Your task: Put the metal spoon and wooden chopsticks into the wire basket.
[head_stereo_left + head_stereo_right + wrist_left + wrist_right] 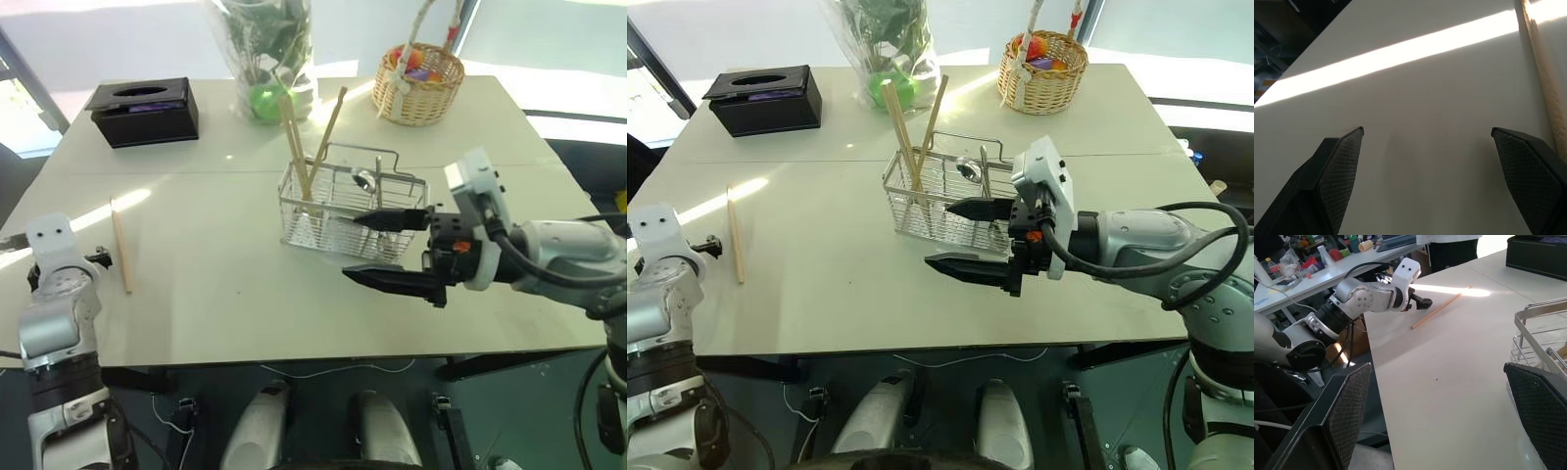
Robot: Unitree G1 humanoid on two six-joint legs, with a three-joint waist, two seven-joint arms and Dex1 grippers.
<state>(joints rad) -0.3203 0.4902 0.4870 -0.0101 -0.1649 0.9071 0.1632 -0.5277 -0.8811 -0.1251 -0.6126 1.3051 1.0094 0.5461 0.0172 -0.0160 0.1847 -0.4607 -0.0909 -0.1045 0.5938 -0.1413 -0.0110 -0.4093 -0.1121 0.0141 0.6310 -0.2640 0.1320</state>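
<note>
The wire basket (pixel 338 211) stands mid-table. Wooden chopsticks (pixel 292 147) lean upright in its left end, and the metal spoon (pixel 968 169) rests inside with its bowl up. One more chopstick (pixel 120 245) lies flat near the table's left edge. My left gripper (pixel 1427 132) hovers low over the tabletop just left of that stick (pixel 1542 73), open and holding nothing. In front of the basket's right end, my right gripper (pixel 351 248) is open and empty, pointing left across the table.
A black tissue box (pixel 145 110) sits at the back left. A wrapped plant (pixel 269 59) stands behind the wire basket, a round wicker basket (pixel 419 83) at the back right. A person (pixel 1449 249) stands beyond the table's left side.
</note>
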